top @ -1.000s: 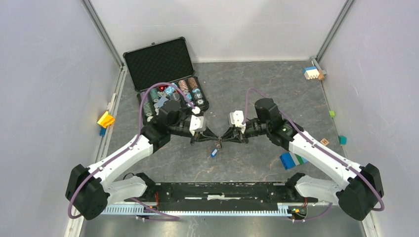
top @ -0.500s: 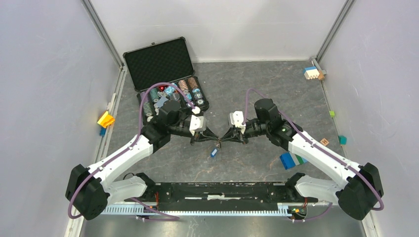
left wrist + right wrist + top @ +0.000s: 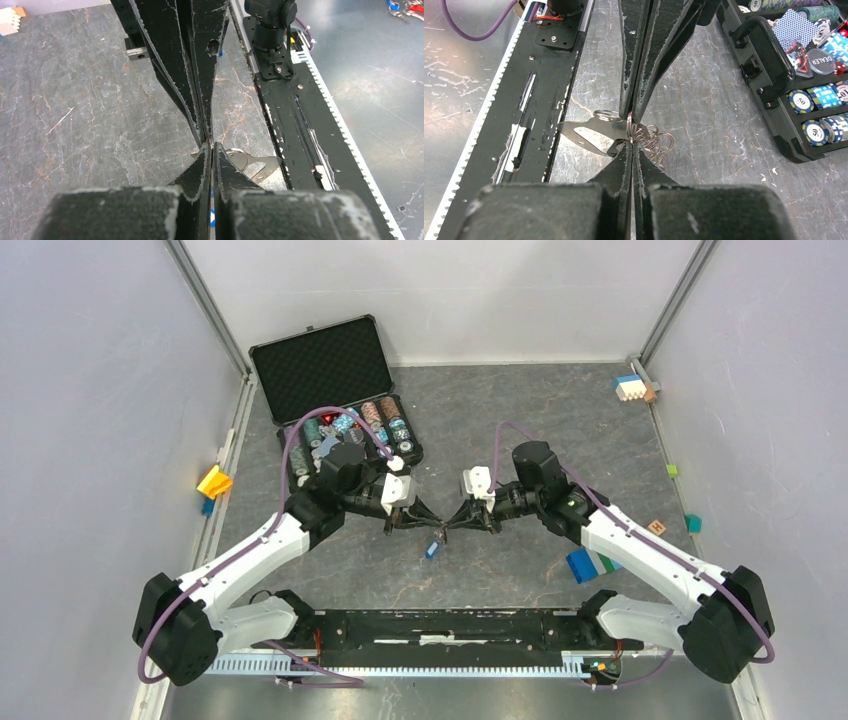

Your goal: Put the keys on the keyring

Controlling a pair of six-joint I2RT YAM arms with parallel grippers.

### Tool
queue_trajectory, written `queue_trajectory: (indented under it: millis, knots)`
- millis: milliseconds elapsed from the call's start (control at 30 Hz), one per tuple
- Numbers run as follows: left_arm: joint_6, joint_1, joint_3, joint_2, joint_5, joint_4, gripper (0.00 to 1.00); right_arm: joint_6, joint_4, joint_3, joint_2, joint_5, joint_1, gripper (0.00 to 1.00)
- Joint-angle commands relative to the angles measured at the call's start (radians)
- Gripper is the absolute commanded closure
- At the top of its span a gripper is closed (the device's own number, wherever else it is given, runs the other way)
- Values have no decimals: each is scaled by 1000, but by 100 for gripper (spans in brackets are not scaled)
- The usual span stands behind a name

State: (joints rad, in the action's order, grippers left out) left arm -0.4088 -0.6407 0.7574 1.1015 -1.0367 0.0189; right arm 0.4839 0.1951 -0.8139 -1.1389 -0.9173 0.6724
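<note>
light: bright, even | shadows: soft, faint | focus: top view sharp — wrist-view foregrounds blurred

Pale grey walls are closing the space in: back wall, left wall, right wall, all plain and matte. Aluminium posts are running up both back corners. The tabletop is showing as dark grey stone-look sheet with pale veining. Along its near edge a black plate is lying, a white toothed strip edging it. Light is falling evenly, throwing only faint shadows.
</note>
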Motion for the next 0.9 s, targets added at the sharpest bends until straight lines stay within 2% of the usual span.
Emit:
queue_trajectory:
  millis: [0, 333, 467, 700, 867]
  knots:
    - [37, 0, 1, -26, -82, -68, 98, -5, -32, 9, -5, -3, 0, 99]
    - [59, 1, -2, -17, -103, -93, 98, -26, -48, 5, -13, -26, 1, 93]
    - [62, 0, -3, -12, -103, -99, 98, -33, -52, 1, -17, -31, 5, 84]
    - [60, 1, -13, -15, -99, -102, 98, -2, -27, -1, 23, 1, 4, 62]
    - [60, 5, -18, -17, -91, -107, 98, 41, 2, -4, 84, 4, 3, 58]
